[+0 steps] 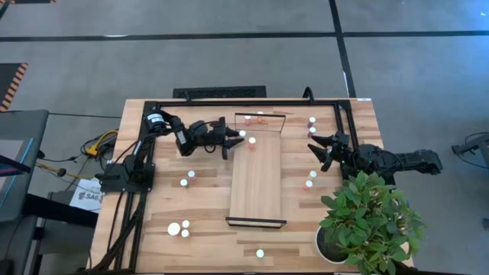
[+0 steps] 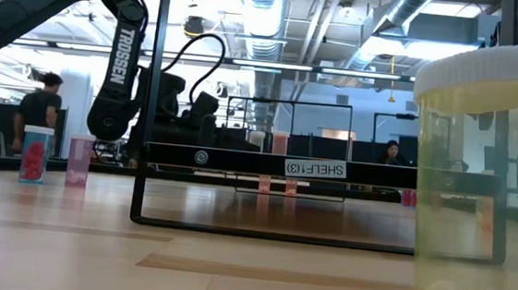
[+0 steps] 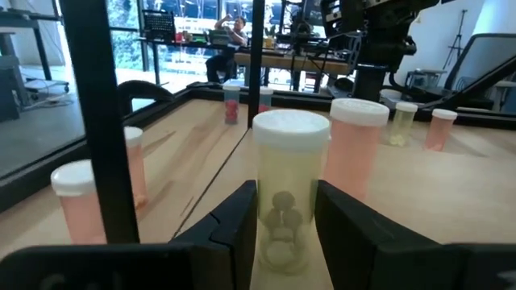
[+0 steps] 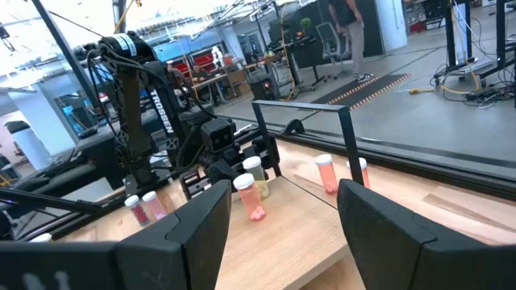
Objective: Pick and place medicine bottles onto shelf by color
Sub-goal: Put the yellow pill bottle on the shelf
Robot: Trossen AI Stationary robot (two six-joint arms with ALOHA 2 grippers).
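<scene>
1. The shelf [image 1: 257, 179] is lying as a long, smooth, pale wooden board on the slatted wooden table [image 1: 206, 229], with a thin dark rail at each end.
2. The left gripper [image 1: 234, 137] is sitting at the shelf's far left edge, its dark fingers [image 3: 239, 217] standing narrowly on either side of a clear yellowish bottle [image 3: 289, 189]; whether they are gripping it or just off it is not clear.
3. That bottle is standing upright, a small translucent cylinder with a round white cap and pale pills inside.
4. A pink bottle [image 3: 352, 149] of the same shape is standing just beside it on the shelf.
5. Two more pink bottles [image 1: 254, 118] are standing at the shelf's far end.
6. The right gripper [image 1: 319, 150] is hovering well right of the shelf, fingers spread wide and holding nothing.
7. Four bottles are standing left of the shelf, four right of it and one [image 1: 260, 253] in front of it, as far as the high view shows.
8. A leafy green plant [image 1: 367, 218] in a pot is standing right of the shelf.
</scene>
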